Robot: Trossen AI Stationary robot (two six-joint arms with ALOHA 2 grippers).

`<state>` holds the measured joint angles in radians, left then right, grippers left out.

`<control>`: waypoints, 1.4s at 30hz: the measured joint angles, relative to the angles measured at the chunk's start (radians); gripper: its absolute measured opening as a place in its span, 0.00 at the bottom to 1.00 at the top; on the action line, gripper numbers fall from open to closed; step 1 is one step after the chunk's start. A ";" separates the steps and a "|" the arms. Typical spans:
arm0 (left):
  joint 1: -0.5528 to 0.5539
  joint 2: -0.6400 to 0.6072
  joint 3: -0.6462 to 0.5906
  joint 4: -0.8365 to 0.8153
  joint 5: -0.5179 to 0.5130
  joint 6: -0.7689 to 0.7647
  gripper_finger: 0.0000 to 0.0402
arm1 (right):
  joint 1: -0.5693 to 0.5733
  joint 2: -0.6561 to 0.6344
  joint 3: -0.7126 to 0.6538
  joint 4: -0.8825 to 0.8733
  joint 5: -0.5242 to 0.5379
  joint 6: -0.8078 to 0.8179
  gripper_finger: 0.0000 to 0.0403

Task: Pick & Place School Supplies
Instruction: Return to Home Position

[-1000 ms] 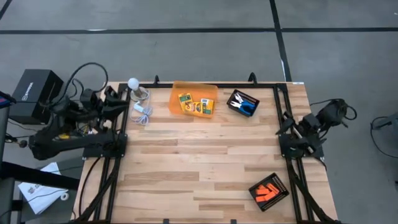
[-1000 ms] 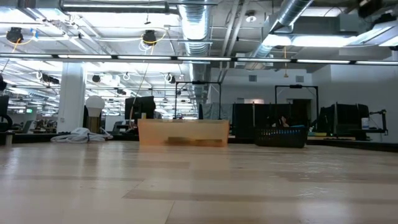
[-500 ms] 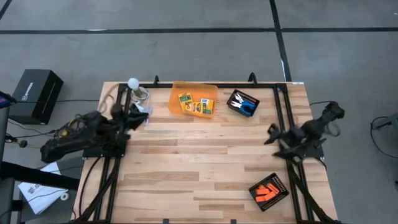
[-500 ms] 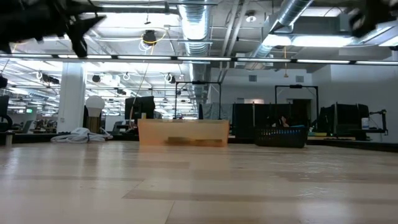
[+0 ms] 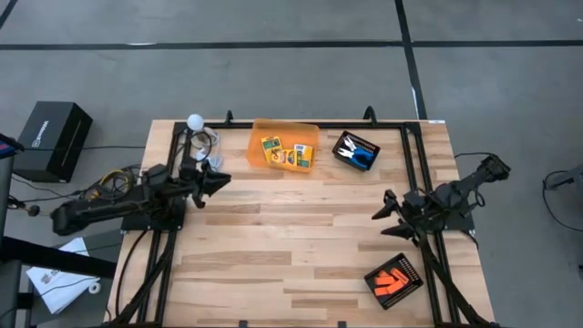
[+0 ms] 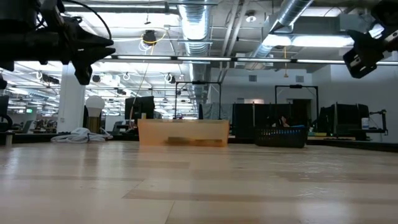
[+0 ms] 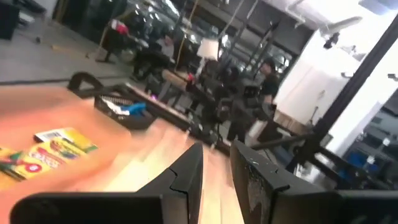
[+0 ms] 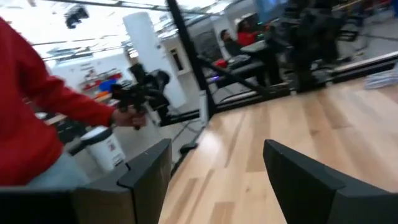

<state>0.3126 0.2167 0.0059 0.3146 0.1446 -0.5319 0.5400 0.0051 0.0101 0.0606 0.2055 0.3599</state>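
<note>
At table's (image 5: pixel 291 237) back edge, crayon boxes (image 5: pixel 296 158) near narrow-gapped left tool (image 5: pixel 219 180), right tool (image 5: pixel 383 217) wide

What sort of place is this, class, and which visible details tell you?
Probably a large open robotics lab or workshop: exposed ceiling ducts, a wooden table on a grey concrete floor, and similar black-framed rigs beyond.

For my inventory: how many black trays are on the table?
2. One black tray sits at the far edge beside the orange bin; the other tray is near the front right corner.
</note>
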 joint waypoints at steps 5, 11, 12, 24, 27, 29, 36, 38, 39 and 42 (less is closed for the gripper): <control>0.000 0.069 0.000 -0.001 0.014 0.006 0.19 | 0.002 0.001 0.001 -0.037 -0.083 0.000 0.61; 0.000 0.125 0.000 0.001 0.021 -0.049 0.19 | 0.003 0.001 0.001 -0.050 -0.156 0.007 0.61; 0.000 0.133 0.000 0.001 0.021 -0.049 0.19 | 0.003 0.001 0.001 -0.050 -0.156 0.008 0.61; -0.010 0.150 0.000 0.001 0.021 -0.049 0.19 | 0.003 0.001 0.002 -0.052 -0.157 0.008 0.61; -0.038 0.098 0.000 -0.001 0.021 -0.050 0.19 | 0.002 -0.001 0.002 -0.052 -0.157 0.007 0.61; -0.055 0.047 0.000 0.002 0.022 -0.050 0.19 | -0.010 -0.001 0.002 -0.049 -0.158 0.007 0.61; -0.065 -0.216 0.000 0.010 0.022 -0.050 0.19 | -0.182 0.000 -0.002 -0.042 -0.157 0.007 0.61; -0.068 -0.216 0.000 0.068 0.022 -0.053 0.19 | -0.256 -0.001 -0.003 -0.042 -0.157 0.007 0.61; -0.076 -0.216 0.000 0.120 0.019 -0.052 0.19 | -0.294 -0.001 -0.003 -0.042 -0.157 0.007 0.61; -0.099 -0.217 0.001 0.176 0.019 -0.051 0.19 | -0.397 -0.001 -0.003 -0.041 -0.156 0.007 0.61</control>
<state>0.2140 0.0002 0.0067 0.4901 0.1638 -0.5828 0.1431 0.0044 0.0074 0.0196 0.0497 0.3672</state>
